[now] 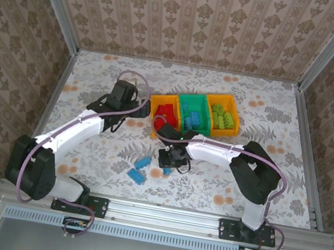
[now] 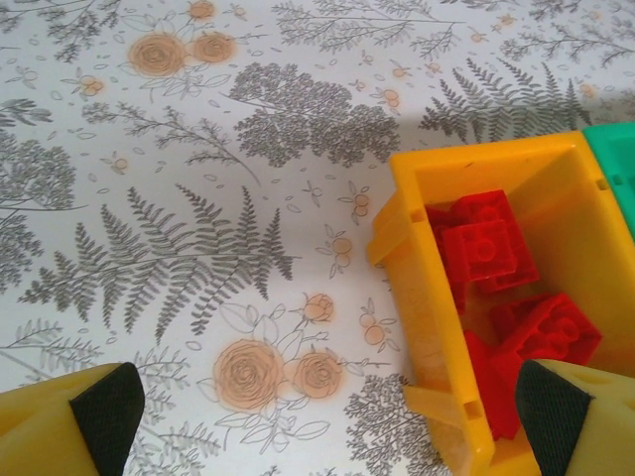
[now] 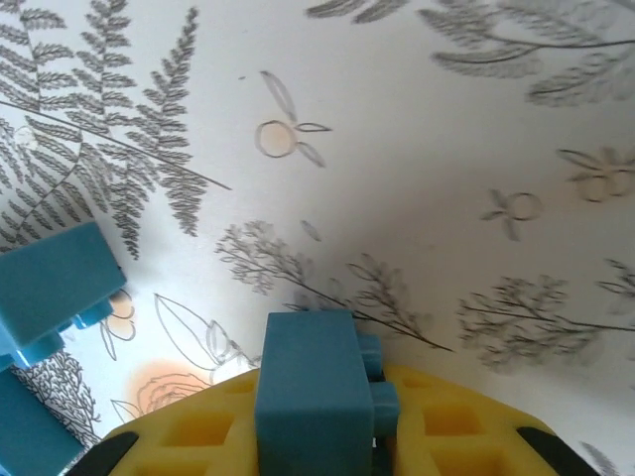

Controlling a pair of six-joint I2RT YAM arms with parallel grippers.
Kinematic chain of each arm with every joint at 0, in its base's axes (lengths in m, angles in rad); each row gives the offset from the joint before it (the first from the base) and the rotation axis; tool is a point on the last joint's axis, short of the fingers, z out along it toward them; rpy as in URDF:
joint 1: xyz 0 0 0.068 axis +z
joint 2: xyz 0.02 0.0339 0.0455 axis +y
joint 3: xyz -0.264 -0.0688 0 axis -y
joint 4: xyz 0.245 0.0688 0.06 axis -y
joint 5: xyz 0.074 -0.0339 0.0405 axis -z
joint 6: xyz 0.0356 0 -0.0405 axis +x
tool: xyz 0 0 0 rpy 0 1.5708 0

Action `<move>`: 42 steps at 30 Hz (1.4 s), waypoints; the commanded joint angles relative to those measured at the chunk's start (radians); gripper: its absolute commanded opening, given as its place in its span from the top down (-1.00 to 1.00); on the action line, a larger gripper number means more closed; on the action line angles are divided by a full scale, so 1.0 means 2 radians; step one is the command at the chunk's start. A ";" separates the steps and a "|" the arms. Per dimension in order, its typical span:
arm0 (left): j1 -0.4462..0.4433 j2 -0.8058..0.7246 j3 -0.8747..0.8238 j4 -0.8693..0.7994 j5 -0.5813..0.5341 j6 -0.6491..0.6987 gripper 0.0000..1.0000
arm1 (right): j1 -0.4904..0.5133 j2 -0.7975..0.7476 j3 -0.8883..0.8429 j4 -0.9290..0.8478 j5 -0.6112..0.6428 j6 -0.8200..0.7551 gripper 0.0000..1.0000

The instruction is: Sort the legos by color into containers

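A table [image 1: 274, 176] is covered by a pale surface printed with grey ferns and orange flowers. Three containers are set on it side by side and touching, toward the far edge and a little right of the middle: an orange bin [image 1: 152, 113], a green bin [image 1: 191, 96] and a second orange bin [image 1: 223, 97]. Nearer the near edge, left of the middle, two blue legos [image 1: 140, 168] are laid just beside each other on the bare surface. A third blue brick [image 1: 167, 172] is seen just to their right; whether it rests on the surface cannot be told.
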 commanded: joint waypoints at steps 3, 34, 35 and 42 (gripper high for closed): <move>0.003 -0.028 -0.014 -0.043 -0.025 0.017 -1.00 | -0.041 -0.070 -0.010 -0.008 -0.005 -0.018 0.66; -0.195 -0.019 -0.128 -0.070 0.075 0.120 -0.96 | -0.226 0.098 0.286 -0.102 0.091 -0.158 0.03; -0.195 -0.010 -0.123 -0.073 0.077 0.121 -0.95 | -0.226 0.095 0.287 -0.102 0.087 -0.158 0.00; -0.196 0.043 -0.096 -0.089 0.086 0.121 -0.55 | -0.226 0.047 0.260 -0.089 0.064 -0.145 -0.37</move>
